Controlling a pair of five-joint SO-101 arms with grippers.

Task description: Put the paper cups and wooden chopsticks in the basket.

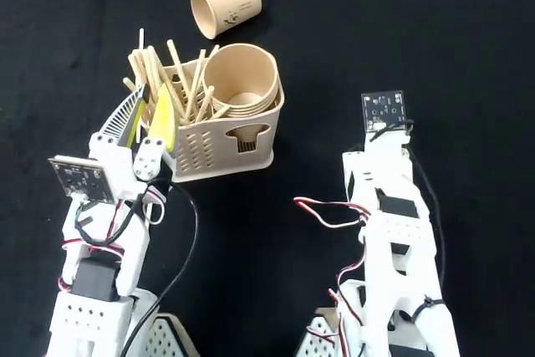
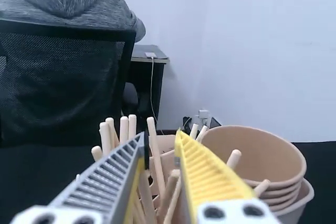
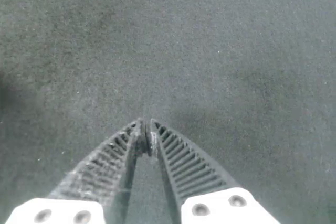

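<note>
The left gripper (image 2: 160, 137) is parted: its grey finger (image 2: 110, 174) and yellow finger (image 2: 205, 171) stand apart, with a chopstick (image 2: 154, 145) rising through the gap and pinched by neither. The tips sit among the chopsticks (image 1: 167, 73), which stand bunched in the basket's (image 1: 226, 152) left compartment. Behind them the wrist tilts up, and the left arm slopes back to its base at the table's near edge. In the high view the left gripper (image 1: 155, 99) is at the basket's left end, above the rim.

The right gripper (image 3: 146, 129) is closed on nothing, its ribbed tips touching. It slants down at the black table (image 1: 418, 39), and the right arm lies stretched forward, well apart from the basket.

A stack (image 1: 241, 81) of paper cups stands upright in the basket's right compartment. One more cup (image 1: 226, 7) lies on its side on the table beyond the basket, mouth toward the left. It carries a small dark print, too small to read. The basket's front wall has rows of slots and one cut-out, and bears no writing that can be made out.
</note>
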